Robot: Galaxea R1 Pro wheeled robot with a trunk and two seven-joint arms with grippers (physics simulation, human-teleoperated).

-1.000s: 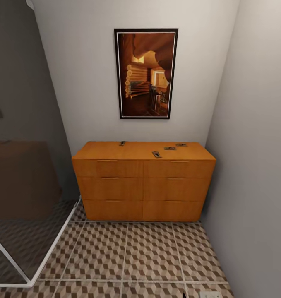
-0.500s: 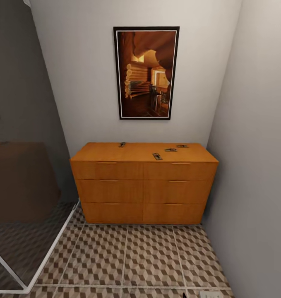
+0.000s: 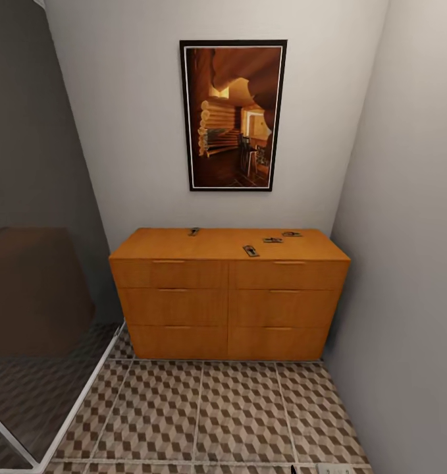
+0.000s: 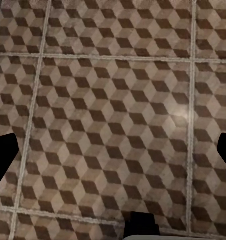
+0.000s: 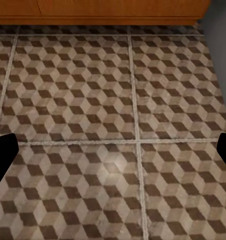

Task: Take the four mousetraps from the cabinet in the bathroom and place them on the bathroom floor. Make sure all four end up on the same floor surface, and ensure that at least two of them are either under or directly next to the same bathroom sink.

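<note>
Four small brown wooden mousetraps [image 3: 250, 250] lie atop the orange-brown six-drawer wooden cabinet [image 3: 228, 299], toward one o'clock. Both wrist views show cube-patterned tiled bathroom floor [image 4: 113, 120]; the left gripper [image 4: 113, 150] and right gripper [image 5: 113, 155] are spread wide, holding nothing.

left fingers [image 4: 4, 155]: black, blunt | right fingers [image 5: 3, 156]: black, blunt

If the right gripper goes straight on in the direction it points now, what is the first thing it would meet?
Most likely the bathroom floor: the right gripper points down at the patterned tiles, with nothing between its open fingers. The cabinet base lies further ahead, probably beyond that line, though depth is hard to judge.
</note>
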